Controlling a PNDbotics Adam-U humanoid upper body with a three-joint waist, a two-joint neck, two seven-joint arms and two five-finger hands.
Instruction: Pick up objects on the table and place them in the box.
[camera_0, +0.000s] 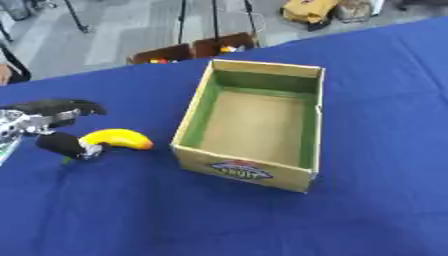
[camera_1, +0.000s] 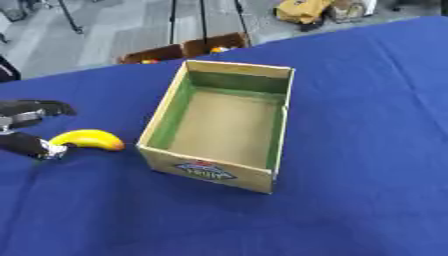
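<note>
Clearly the black left hand (camera_0: 54, 127) is open near the yellow curved banana (camera_0: 118, 138), not holding it, to the left of the empty cardboard box (camera_0: 248, 172).

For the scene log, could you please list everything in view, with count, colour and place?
Banana: one, yellow, on the cloth left of the box, not held.
Box: one, brown cardboard with green inner walls and a fruit label on the near side, centre of the table, nothing inside.
Tablecloth: one, blue, covering the table.
Floor boxes: two, brown, beyond the far table edge, with small coloured things inside.
Yellow and black object: one, on the floor, top right.
Left hand: one, black and silver, left edge, open near the banana.
Right hand: not in view.
</note>
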